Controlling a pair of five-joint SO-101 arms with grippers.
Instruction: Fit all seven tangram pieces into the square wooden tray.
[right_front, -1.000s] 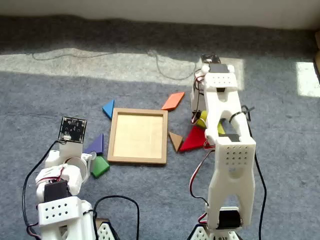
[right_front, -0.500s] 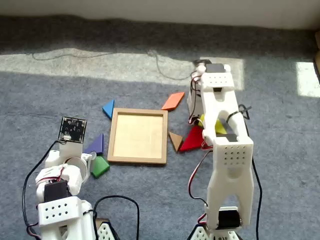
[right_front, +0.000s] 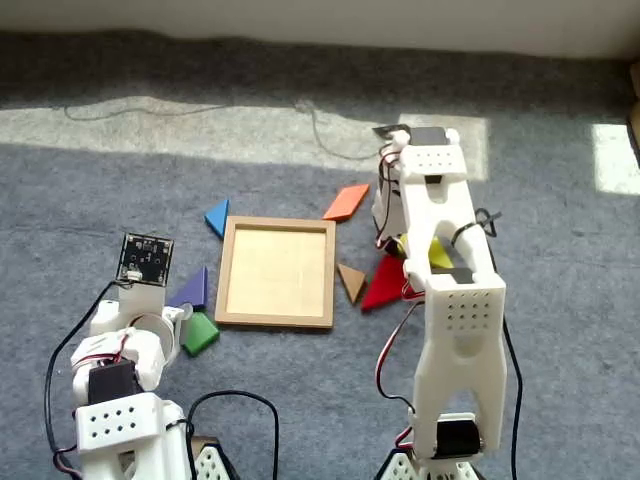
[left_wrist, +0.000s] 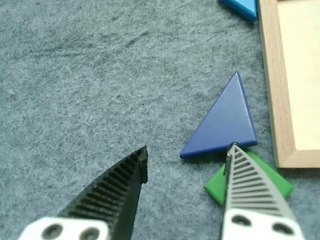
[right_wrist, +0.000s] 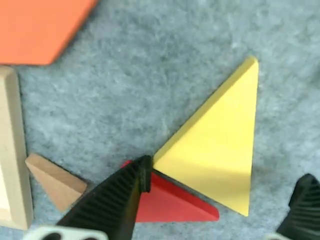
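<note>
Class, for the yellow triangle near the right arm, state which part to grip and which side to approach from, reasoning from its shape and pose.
Come straight down: the yellow triangle lies flat on the carpet, so only its edges offer grip. The right gripper should probably close its fingers across the two edges clear of the red triangle, which crowds the third.

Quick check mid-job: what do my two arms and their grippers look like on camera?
The left arm and right arm are white printed plastic with black servos, hole-grid plates and red, black and white wires. The left gripper has one black ribbed finger and one pale grey; the right gripper has black fingers.
</note>
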